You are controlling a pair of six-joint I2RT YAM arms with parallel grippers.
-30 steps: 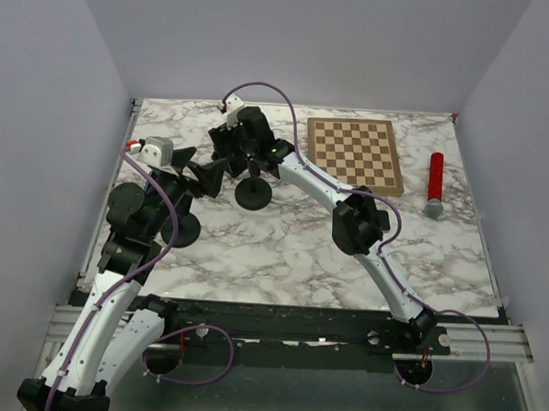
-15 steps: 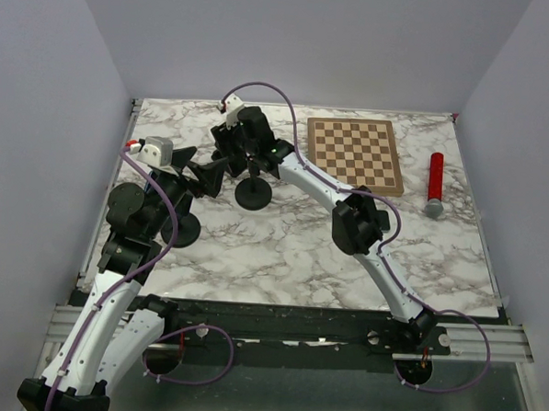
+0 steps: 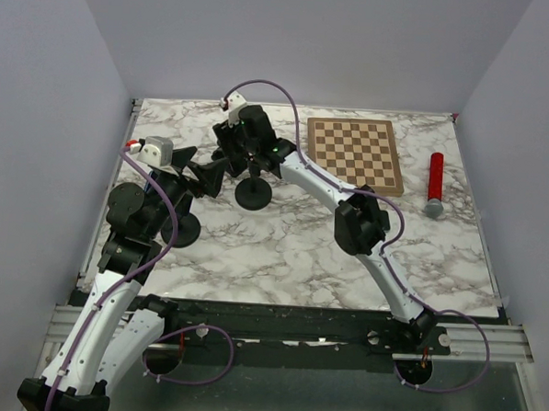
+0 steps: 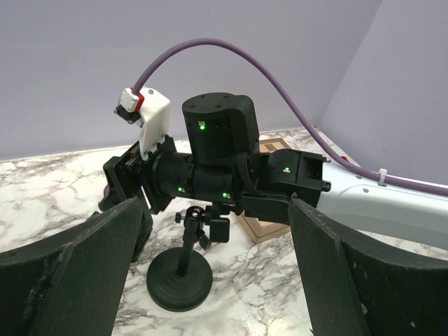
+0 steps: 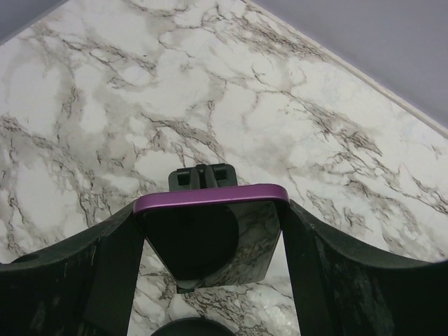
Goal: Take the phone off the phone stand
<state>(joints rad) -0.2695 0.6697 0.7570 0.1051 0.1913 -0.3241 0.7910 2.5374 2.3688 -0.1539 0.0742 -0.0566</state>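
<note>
**A:** We start at the right gripper (image 5: 210,210). Its two black fingers (image 5: 115,266) press on opposite edges of the dark-faced, purple-rimmed flat phone (image 5: 210,241). We log it as clamped on the phone.

**B:** Agreed. Where does the phone sit?

**A:** In the cradle, as far as we can tell. The black clip (image 5: 201,176) of the black, round-based phone stand (image 3: 254,194) shows just beyond the phone's purple edge. The stand's base disc lies below it on the white marble-patterned table (image 5: 105,91). We see no gap between phone and clip.

**B:** So the grasp is made and the lift is not yet done?

**A:** That is our reading. What is left is to draw the phone out of the clip, carry it away from the stand and, we presume, set it down on the table.

**B:** And the left gripper (image 3: 207,177)?

**A:** It is spread wide and holds nothing. It hovers high above the table, clear of the stand, with its camera facing the stem. It touches nothing.
</note>
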